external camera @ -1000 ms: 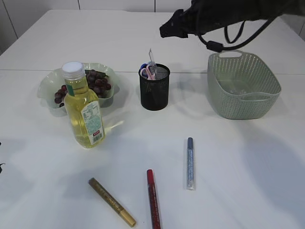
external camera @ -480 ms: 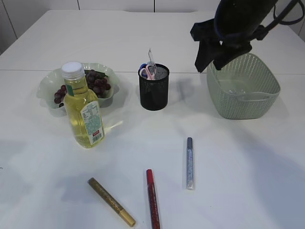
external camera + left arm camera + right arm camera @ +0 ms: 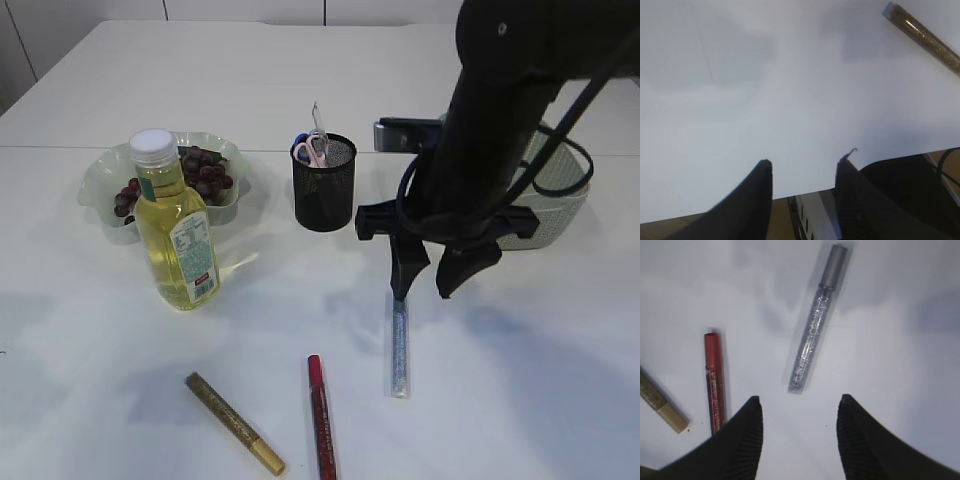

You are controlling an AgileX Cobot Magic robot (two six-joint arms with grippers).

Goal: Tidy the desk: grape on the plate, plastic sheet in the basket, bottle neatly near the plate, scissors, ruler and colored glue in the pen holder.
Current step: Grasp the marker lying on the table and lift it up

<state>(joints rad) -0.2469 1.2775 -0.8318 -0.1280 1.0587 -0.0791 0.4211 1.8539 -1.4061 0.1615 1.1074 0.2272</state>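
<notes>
My right gripper (image 3: 422,287) hangs open just above the top end of the silver glue tube (image 3: 399,350), which lies flat on the table. In the right wrist view the silver tube (image 3: 815,322) lies ahead of the open gripper (image 3: 800,402), the red tube (image 3: 715,382) to its left. Red (image 3: 320,415) and gold (image 3: 235,423) glue tubes lie near the front edge. Grapes (image 3: 205,172) fill the plate (image 3: 100,180), the bottle (image 3: 176,225) upright before it. Scissors (image 3: 312,150) stand in the pen holder (image 3: 324,190). My left gripper (image 3: 802,167) is open over the table edge. Ruler and plastic sheet are hidden.
The green basket (image 3: 572,200) stands at the back right, mostly behind my right arm. The gold glue tube (image 3: 922,37) shows at the top right of the left wrist view. White tabletop lies between the tubes and the bottle.
My right arm swung from high over the back of the table, past the basket, down and forward to the silver glue tube. Nothing on the table moved.
</notes>
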